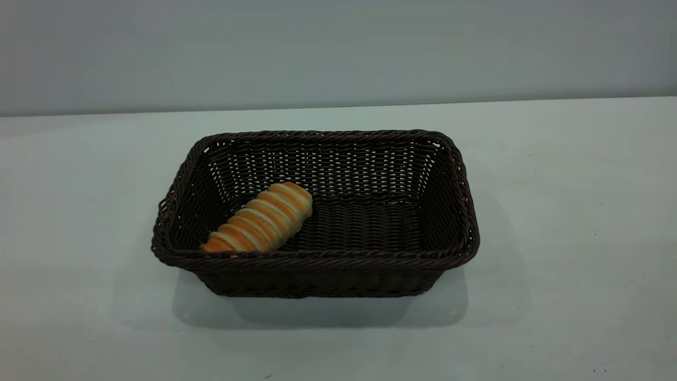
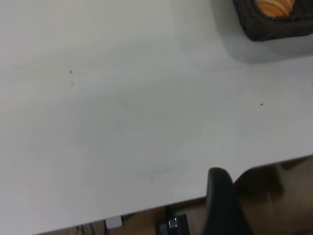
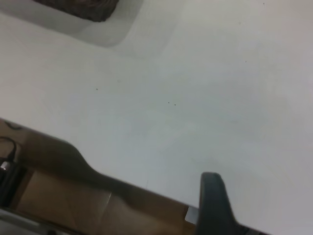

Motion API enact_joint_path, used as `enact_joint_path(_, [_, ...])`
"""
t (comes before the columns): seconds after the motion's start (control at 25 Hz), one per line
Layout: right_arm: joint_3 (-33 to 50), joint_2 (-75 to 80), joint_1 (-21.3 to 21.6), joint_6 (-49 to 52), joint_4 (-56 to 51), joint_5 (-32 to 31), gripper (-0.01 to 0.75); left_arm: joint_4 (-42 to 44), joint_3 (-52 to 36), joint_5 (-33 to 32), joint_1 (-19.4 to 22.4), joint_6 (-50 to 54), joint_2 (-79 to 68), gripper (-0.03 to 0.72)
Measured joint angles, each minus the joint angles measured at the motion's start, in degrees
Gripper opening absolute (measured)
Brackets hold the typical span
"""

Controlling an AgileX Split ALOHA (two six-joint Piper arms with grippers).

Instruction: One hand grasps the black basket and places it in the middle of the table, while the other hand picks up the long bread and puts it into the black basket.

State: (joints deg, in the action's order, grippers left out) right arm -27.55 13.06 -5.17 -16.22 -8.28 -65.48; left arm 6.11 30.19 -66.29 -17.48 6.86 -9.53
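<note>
Centrally on the table (image 1: 555,211) sits the black basket (image 1: 317,259), the long bread (image 1: 262,218) inside at nine o'clock. Only wrist views show a finger of each gripper; whether jaws are apart, I cannot tell.

A bare test bench in what looks like a lab or robotics workspace, plain white-grey table (image 1: 555,211) against a blank grey wall (image 1: 338,47); cables and a dark device (image 2: 172,225) below the table edge; brown floor (image 3: 73,205) beneath
</note>
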Motion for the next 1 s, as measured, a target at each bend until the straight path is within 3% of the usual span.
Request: enact_joint_path(1.0, [0.0, -0.02, 0.0, 0.06, 0.0, 0.0, 0.51, 0.0, -2.17, 1.53, 0.0, 0.0, 0.0, 0.483])
